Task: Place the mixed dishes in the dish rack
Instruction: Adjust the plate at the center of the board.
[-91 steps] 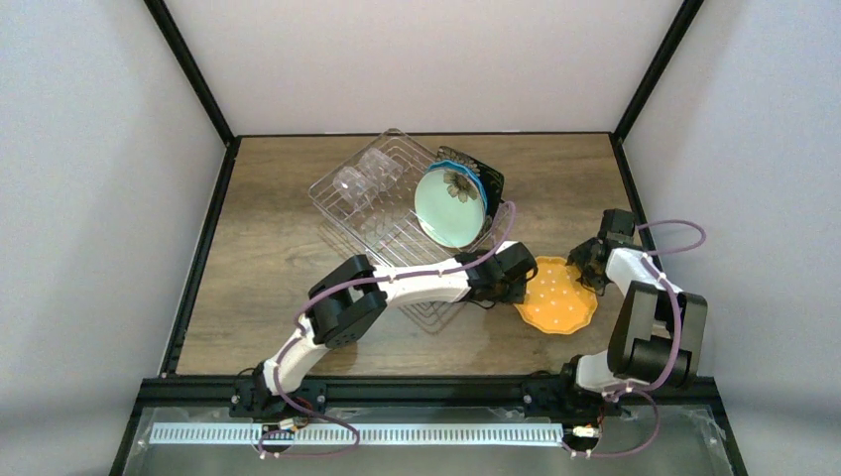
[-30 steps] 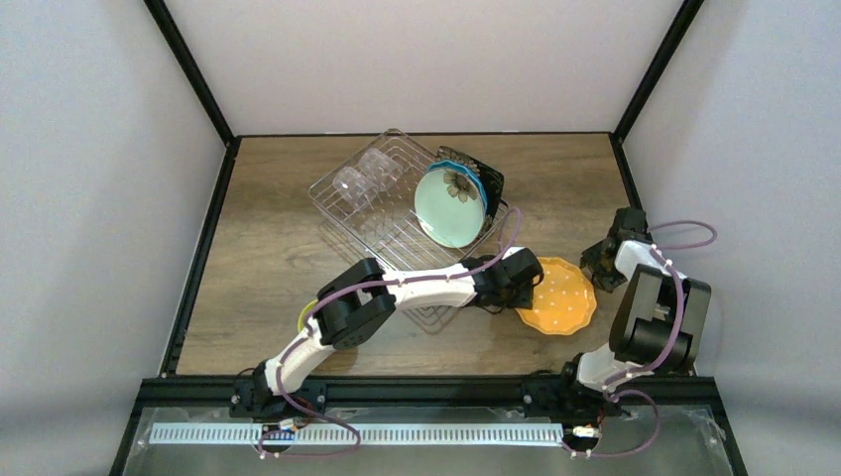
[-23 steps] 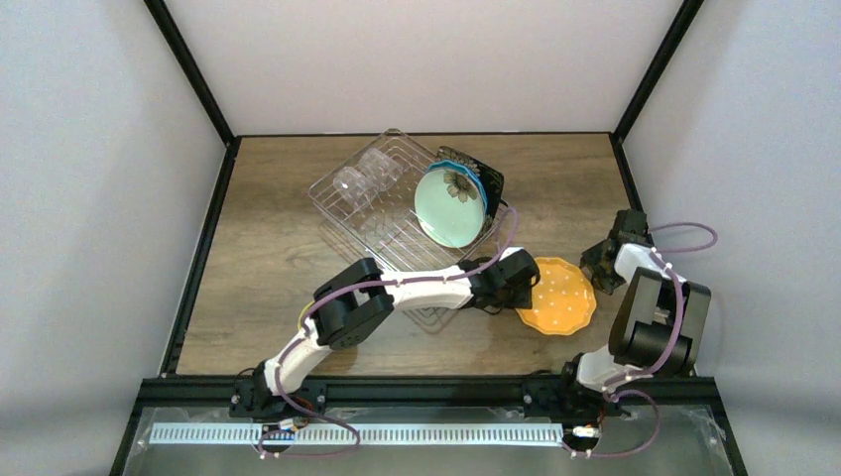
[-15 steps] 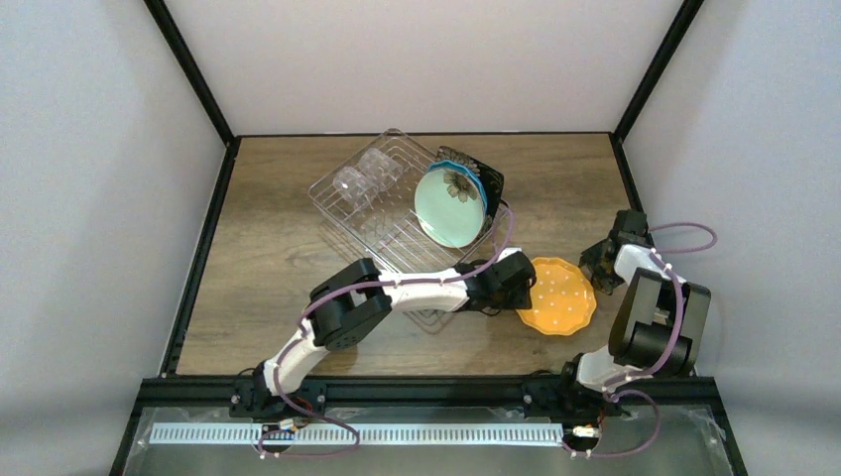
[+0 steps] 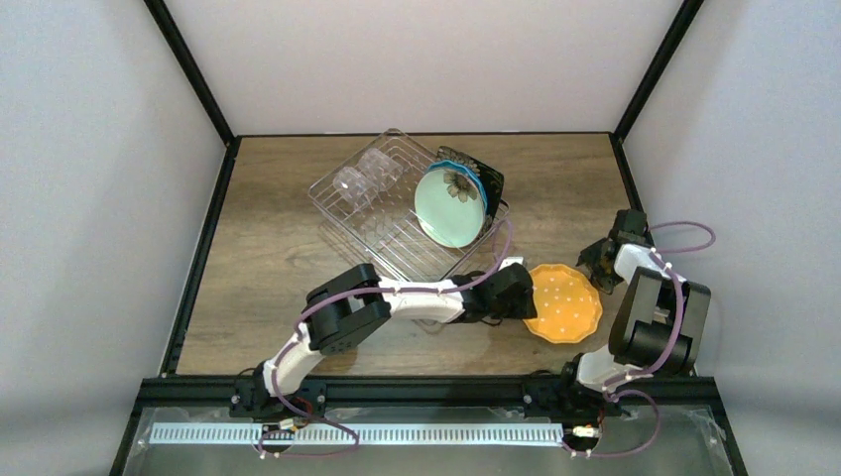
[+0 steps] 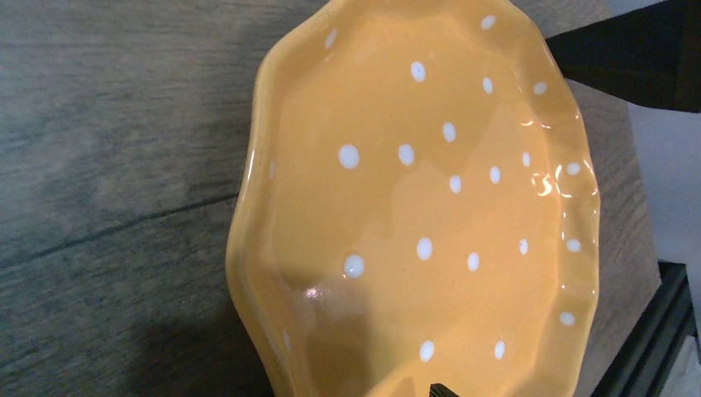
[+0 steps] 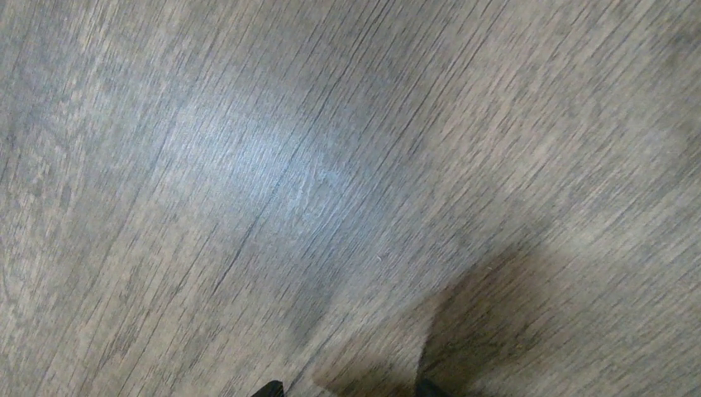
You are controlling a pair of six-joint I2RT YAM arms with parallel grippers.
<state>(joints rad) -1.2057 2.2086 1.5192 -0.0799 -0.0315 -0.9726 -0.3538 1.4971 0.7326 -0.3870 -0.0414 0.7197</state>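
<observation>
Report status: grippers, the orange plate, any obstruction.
Left gripper shut on rim of orange plate. Right gripper open, empty, beside it. Plate not yet in dish rack; near rows free.

Left arm (image 5: 426, 297) lies across the dish rack's (image 5: 392, 223) near corner

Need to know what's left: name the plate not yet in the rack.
The orange plate, outside the rack to its right; the mint plate, teal plate and black plate stand inside it.
</observation>
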